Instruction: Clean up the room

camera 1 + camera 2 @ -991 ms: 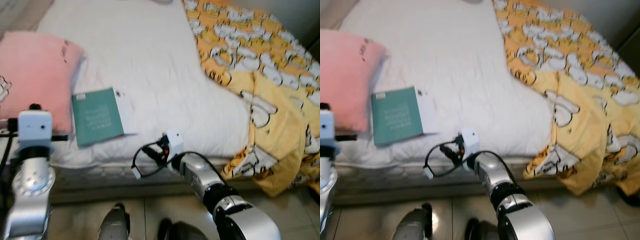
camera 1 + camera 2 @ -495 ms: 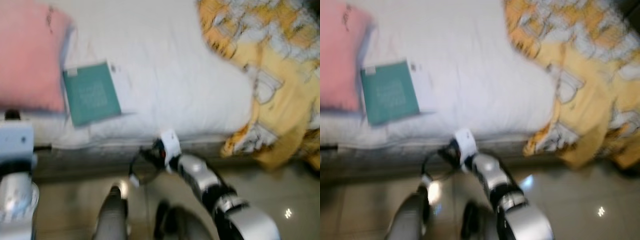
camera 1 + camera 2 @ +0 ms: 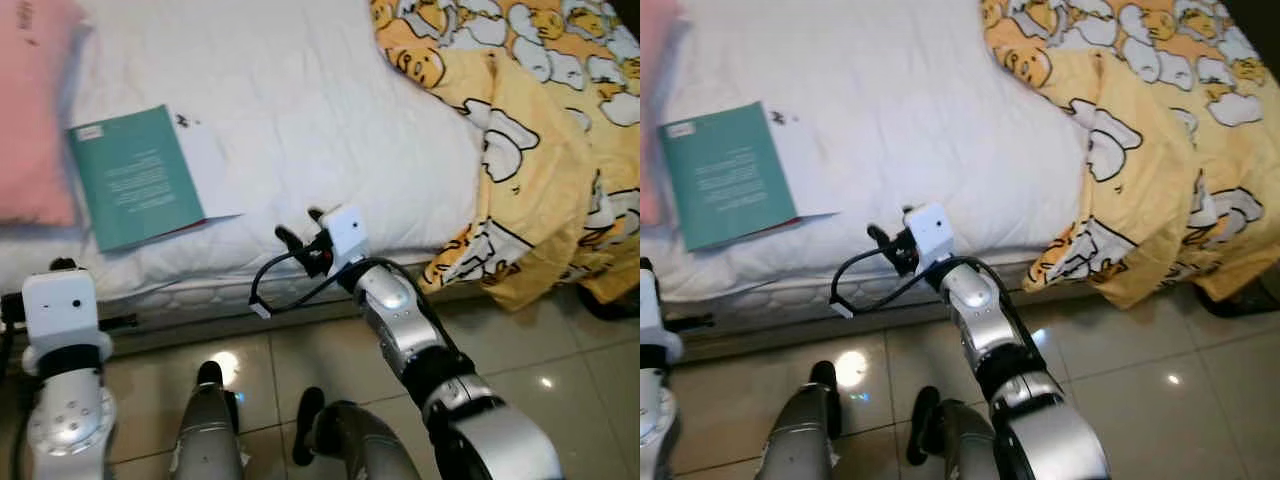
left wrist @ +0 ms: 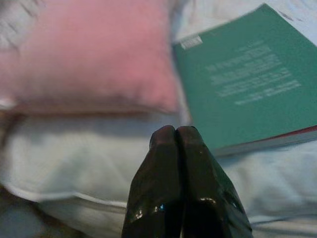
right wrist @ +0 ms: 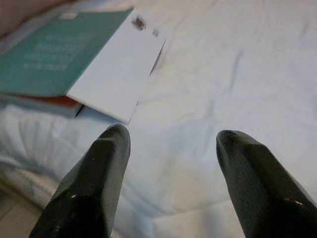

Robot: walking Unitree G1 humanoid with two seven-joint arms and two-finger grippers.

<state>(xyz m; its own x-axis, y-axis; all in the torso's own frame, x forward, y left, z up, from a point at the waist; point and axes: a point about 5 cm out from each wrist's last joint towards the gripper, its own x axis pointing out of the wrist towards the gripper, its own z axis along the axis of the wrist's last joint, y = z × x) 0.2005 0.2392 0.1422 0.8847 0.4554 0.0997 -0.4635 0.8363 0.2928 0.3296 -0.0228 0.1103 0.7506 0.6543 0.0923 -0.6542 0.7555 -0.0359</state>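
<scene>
Right gripper (image 5: 168, 148) is hovering at the near edge of the white quilted mattress (image 3: 300, 110), its black fingers (image 5: 94, 178) spread wide and grasping nothing; the tips are only partly visible from the head views behind the white wrist camera block. Left gripper (image 4: 176, 136) is pointing at the mattress edge below the pink pillow (image 4: 89, 54), its two fingers pressed together with nothing between them. Teal-covered paperback book (image 3: 135, 175) is lying flat on the mattress beside the pillow, its white flap folded open toward the right gripper. Pillow is cut off at the frame edge. Yellow cartoon-print blanket (image 3: 540, 150) is draping over the bed's corner onto the tiled floor (image 3: 1160, 370), its far end out of frame.
</scene>
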